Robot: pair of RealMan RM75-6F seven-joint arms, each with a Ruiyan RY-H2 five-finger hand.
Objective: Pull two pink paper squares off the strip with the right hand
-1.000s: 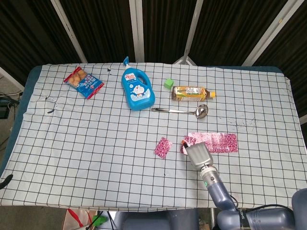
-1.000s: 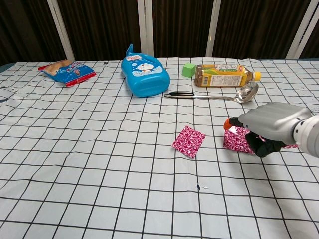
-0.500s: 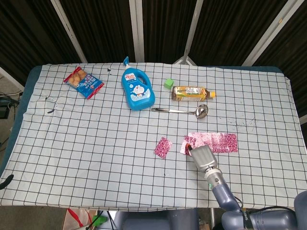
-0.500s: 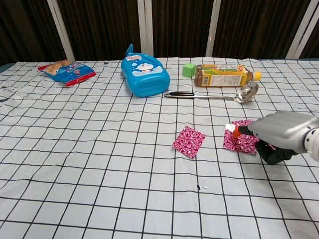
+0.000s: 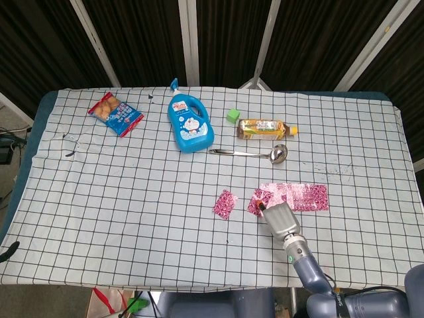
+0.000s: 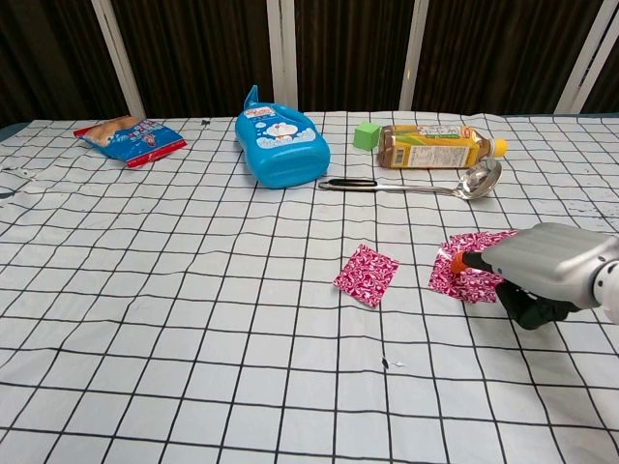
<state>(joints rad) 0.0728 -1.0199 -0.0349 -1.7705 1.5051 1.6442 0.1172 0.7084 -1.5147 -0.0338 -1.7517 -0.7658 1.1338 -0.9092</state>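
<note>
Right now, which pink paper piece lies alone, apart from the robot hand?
The single pink square left of the strip; it lies detached on the cloth, while the right robot hand touches the strip's end.

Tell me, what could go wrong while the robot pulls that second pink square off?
The right hand is at the end square of the pink strip. That square might drag the ones under it along as it slides off, since nothing pins them. The loose pink square already pulled off lies close by on the checked cloth, so a sweep that way could knock it.
</note>
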